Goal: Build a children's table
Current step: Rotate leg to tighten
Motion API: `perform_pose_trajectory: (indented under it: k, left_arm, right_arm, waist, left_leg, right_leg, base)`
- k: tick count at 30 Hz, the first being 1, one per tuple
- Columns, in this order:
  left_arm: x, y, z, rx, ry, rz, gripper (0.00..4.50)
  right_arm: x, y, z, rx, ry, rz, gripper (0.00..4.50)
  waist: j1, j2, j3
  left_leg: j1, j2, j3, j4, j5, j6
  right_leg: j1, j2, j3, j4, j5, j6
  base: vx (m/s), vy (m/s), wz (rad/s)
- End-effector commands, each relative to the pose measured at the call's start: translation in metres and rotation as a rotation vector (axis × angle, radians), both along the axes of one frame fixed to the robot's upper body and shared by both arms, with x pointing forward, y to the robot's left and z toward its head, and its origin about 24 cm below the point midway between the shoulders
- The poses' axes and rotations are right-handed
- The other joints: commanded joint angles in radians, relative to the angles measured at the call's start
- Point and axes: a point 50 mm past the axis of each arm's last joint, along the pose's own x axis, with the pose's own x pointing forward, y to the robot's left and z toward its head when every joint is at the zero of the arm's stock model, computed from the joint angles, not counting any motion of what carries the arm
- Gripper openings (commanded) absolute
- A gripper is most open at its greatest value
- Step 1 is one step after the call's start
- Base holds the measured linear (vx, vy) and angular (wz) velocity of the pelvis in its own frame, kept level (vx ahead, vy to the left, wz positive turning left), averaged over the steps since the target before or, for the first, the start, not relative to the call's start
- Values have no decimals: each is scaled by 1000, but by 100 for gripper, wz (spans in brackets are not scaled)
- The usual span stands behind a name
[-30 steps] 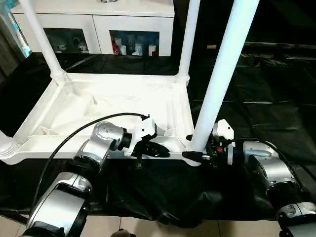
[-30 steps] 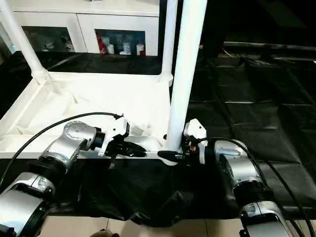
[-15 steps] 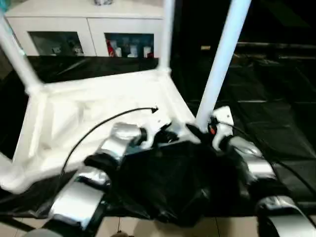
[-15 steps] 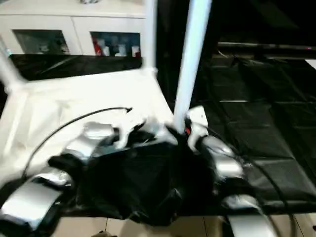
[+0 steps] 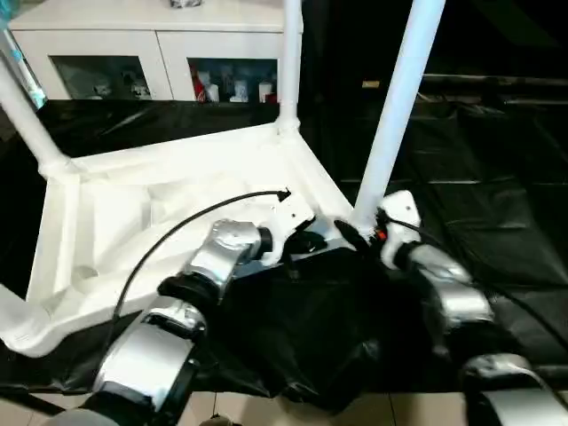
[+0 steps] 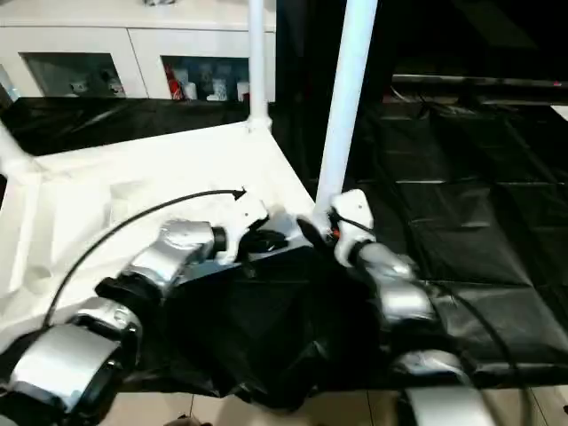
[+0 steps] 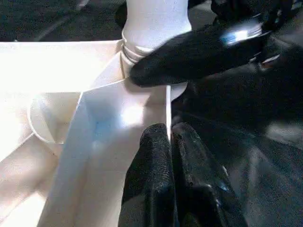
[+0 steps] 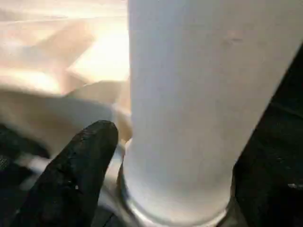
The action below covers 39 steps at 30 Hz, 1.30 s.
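The white tabletop lies underside up on black sheeting, set at an angle to me. Legs stand in its corner sockets: the near right leg, the far right leg, the far left leg, and a stub of the near left leg. My left gripper is shut on the thin near rim, close to the near right corner. My right gripper is open, its fingers on either side of the near right leg's base. One finger stands slightly apart from that leg.
A white cabinet with glass doors stands behind the tabletop. Black sheeting covers the ground to the right and bunches up under the near edge. Bare floor shows at the very front.
The tabletop has turned with its legs: its right side is now farther away and its left side nearer. My right gripper's fingers have spread wider. The camera has shifted too.
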Motion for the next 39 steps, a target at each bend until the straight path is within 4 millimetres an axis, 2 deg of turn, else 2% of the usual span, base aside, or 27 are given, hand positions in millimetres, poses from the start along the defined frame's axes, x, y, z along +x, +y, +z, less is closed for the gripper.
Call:
perform_pose_trajectory:
  k: [1,5,10,13,17,23,25,27,30,31,32,34,35,37,39]
  left_arm:
    - [-5,-14,9,-68,-38,-102,0]
    - [-12,6,8,-47,2,-226,0]
    - [-19,24,8,-39,66,-333,0]
    - [-21,30,9,-42,87,-360,0]
    - [-22,32,9,-37,93,-367,0]
    - [-24,32,8,-42,97,-369,0]
    - [-23,31,8,-41,91,-358,0]
    - [-21,30,7,-34,80,-331,0]
    - [-10,24,8,-37,32,-181,0]
    - [-6,20,8,-46,18,-123,0]
    - [-2,16,9,-50,4,-73,0]
    - [1,10,9,-46,-10,-25,0]
    - [4,1,10,-55,-12,22,0]
    - [6,-4,10,-58,-15,56,0]
    - [8,-20,11,-77,-25,122,0]
  right_arm:
    - [-8,28,4,30,0,226,375]
    - [-23,4,9,-14,29,439,375]
    - [-29,-12,14,-20,62,513,375]
    - [-30,-13,15,-5,77,529,352]
    - [-31,-13,15,0,94,552,332]
    - [-35,-8,11,9,116,575,273]
    - [-35,-8,9,14,123,567,270]
    - [-35,-7,7,20,130,544,268]
    - [-28,-8,-3,-19,132,381,266]
    - [-24,-9,-8,-32,142,299,265]
    - [-20,-9,-13,-34,156,201,265]
    - [-16,-9,-18,-27,167,105,265]
    - [-12,-6,-22,-1,184,-15,265]
    - [-10,-3,-25,11,191,-78,265]
    - [-6,11,-29,30,197,-186,265]
  waist:
    - [7,-13,-63]
    - [17,-12,-62]
    - [21,-10,-65]
    - [25,-8,-65]
    - [26,-9,-66]
    - [27,-9,-67]
    - [27,-9,-67]
    - [27,-10,-66]
    - [24,-9,-64]
    - [20,-8,-61]
    - [13,-9,-59]
    - [8,-11,-59]
    - [8,-12,-58]
    - [6,-12,-61]
    - [7,-10,-63]
  left_leg:
    - [7,56,-26,-60,-168,113]
    - [10,57,-26,-60,-180,113]
    - [10,62,-27,-61,-171,109]
    - [10,63,-27,-61,-161,103]
    - [11,62,-27,-61,-164,92]
    - [9,62,-27,-60,-142,98]
    - [10,61,-27,-60,-149,96]
    - [9,60,-27,-60,-151,93]
    - [12,61,-28,-62,-169,80]
    - [16,60,-28,-64,-189,62]
    - [19,56,-31,-66,-212,45]
    - [19,55,-33,-66,-223,33]
    - [21,53,-30,-65,-218,39]
    - [19,52,-32,-65,-209,40]
    - [19,54,-31,-65,-191,45]
  right_leg:
    - [51,-98,61,-85,-208,-202]
    - [52,-97,61,-89,-243,-196]
    - [47,-101,62,-82,-217,-216]
    - [45,-99,62,-78,-192,-227]
    - [47,-99,61,-79,-203,-221]
    - [47,-99,61,-76,-177,-219]
    - [46,-99,61,-78,-186,-219]
    - [47,-98,60,-79,-197,-215]
    - [44,-100,60,-84,-233,-207]
    - [38,-100,61,-88,-269,-202]
    - [40,-100,59,-93,-315,-195]
    - [41,-102,60,-98,-350,-182]
    - [39,-101,63,-101,-351,-175]
    - [42,-101,62,-101,-352,-169]
    - [41,-101,64,-96,-307,-175]
  base:
    - [0,0,0]
    - [0,0,0]
    - [0,0,0]
    - [0,0,0]
    - [0,0,0]
    - [0,0,0]
    - [0,0,0]
    - [0,0,0]
    - [0,0,0]
    - [0,0,0]
    - [0,0,0]
    - [0,0,0]
    - [0,0,0]
    - [0,0,0]
    - [0,0,0]
